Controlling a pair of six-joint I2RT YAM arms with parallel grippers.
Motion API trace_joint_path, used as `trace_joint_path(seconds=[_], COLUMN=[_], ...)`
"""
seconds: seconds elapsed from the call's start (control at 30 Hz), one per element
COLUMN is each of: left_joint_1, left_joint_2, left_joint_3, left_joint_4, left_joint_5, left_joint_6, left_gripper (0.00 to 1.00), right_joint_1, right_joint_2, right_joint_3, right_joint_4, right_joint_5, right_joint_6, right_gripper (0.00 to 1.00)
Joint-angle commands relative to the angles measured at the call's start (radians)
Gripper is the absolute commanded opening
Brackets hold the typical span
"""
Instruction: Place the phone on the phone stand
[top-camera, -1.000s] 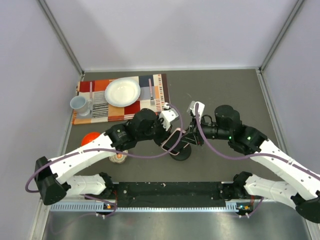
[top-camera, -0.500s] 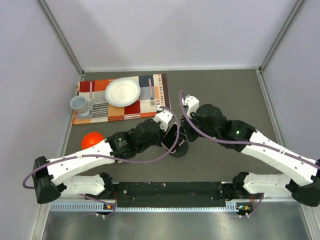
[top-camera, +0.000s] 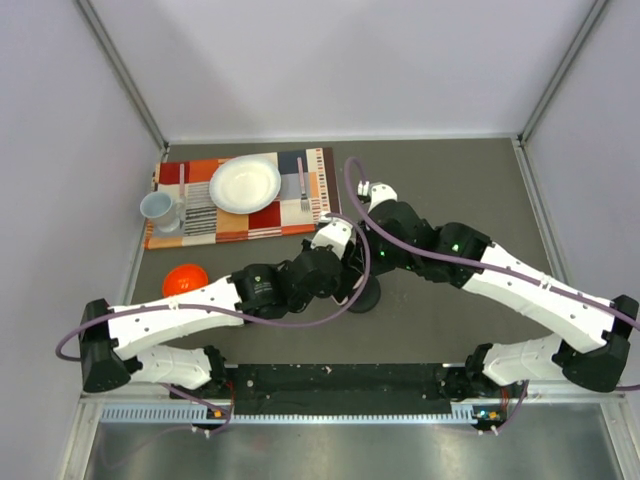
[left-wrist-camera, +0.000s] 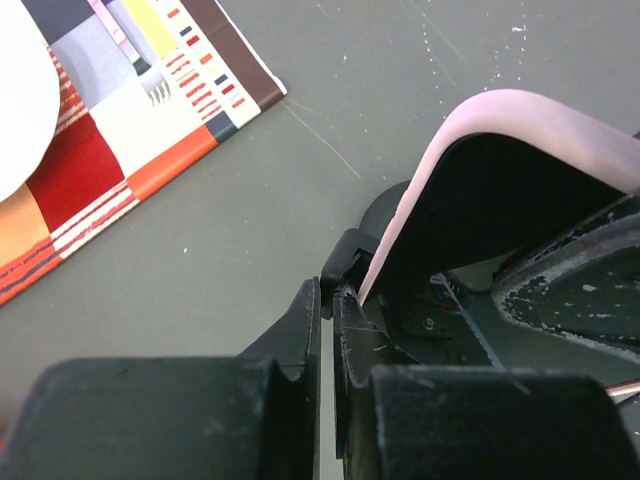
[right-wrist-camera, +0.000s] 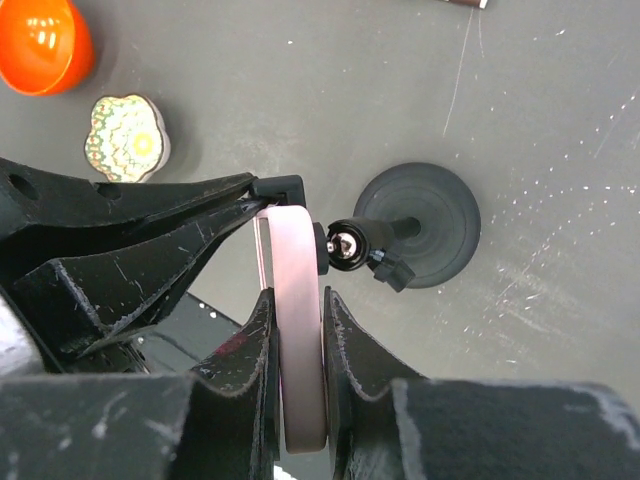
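The phone (right-wrist-camera: 298, 330) stands on edge, its pale pink case edge pinched between my right gripper's (right-wrist-camera: 299, 312) fingers. In the left wrist view the phone (left-wrist-camera: 520, 118) tilts up, black screen toward me. The phone stand has a round black base (right-wrist-camera: 425, 225) on the table and a short cradle arm (right-wrist-camera: 350, 245) touching the phone's back. My left gripper (left-wrist-camera: 330, 292) is shut, its tips against the stand's cradle clip (left-wrist-camera: 350, 262) at the phone's lower edge. From above both grippers meet over the stand (top-camera: 365, 298); the phone is mostly hidden there.
An orange bowl (top-camera: 185, 278) and a small patterned round thing (right-wrist-camera: 127, 137) lie left of the stand. A striped placemat (top-camera: 190, 215) at the back left carries a white plate (top-camera: 245, 183), a fork (top-camera: 302, 185) and a mug (top-camera: 160, 210).
Both arms have closed in over the stand. The right gripper has turned, and the phone has turned with it.
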Motion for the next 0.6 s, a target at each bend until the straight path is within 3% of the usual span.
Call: trace_joint_path(seconds=[0.0,0.13,0.4,0.57], left_joint_1=[0.023,0.017,0.015,0.015], left_joint_2=[-0.037,-0.003,-0.018,-0.078], left_joint_3=[0.192,0.256,0.289,0.281], left_joint_4=[-0.104,-0.254,-0.311,-0.307], left_joint_5=[-0.211,-0.151,-0.052,-0.013], left_joint_6=[-0.089,-0.159,-0.189,-0.177], left_gripper=[0.0,0.0,0.0,0.32], right_joint_1=[-0.045,-0.055,-0.055,-0.055], right_joint_2=[0.042,0.039,0.041,0.005], right_joint_3=[-0.03,-0.071,-0.131,-0.171], right_joint_4=[-0.485,-0.434,-0.376,-0.356], right_joint_5=[0.356,0.335,0.269,0.177], right_joint_6=[-0.029,-0.052,-0.084,-0.11], right_gripper=[0.0,0.0,0.0,0.0])
